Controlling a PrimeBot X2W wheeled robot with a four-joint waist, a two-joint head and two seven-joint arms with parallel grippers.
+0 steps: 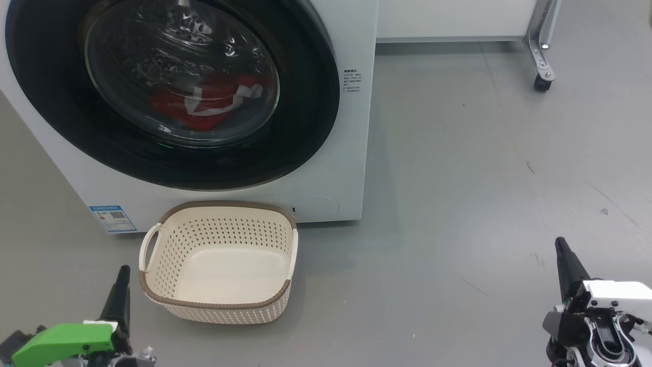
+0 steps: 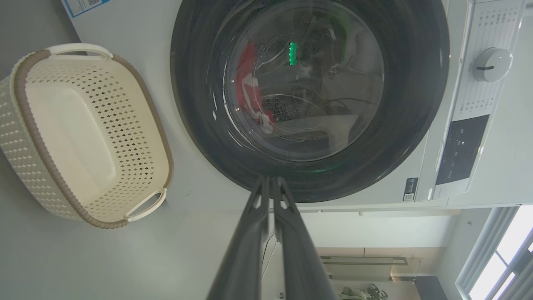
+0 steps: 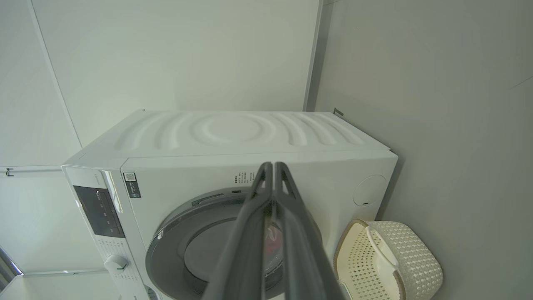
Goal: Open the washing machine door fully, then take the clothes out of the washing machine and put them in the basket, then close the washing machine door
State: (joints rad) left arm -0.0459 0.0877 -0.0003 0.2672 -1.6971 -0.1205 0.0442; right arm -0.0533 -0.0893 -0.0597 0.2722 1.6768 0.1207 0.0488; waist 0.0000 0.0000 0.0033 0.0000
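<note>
The washer (image 1: 351, 153) stands on the grey floor (image 1: 458, 204) with its door (image 1: 310, 102) shut. The basket (image 1: 219, 305) sits on the floor just before the washer's foot, below the door. The clothes (image 1: 204, 114) lie inside the washer, red behind the door's glass. My left claw (image 1: 123, 270) and right claw (image 1: 560, 243) are both pressed together, holding nothing.

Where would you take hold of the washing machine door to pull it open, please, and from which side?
Probably the washing machine door's right-hand rim in the head view: the right wrist view shows a recess there between rim and washing machine. Come from that side with the right gripper, hooking a finger behind it.
</note>
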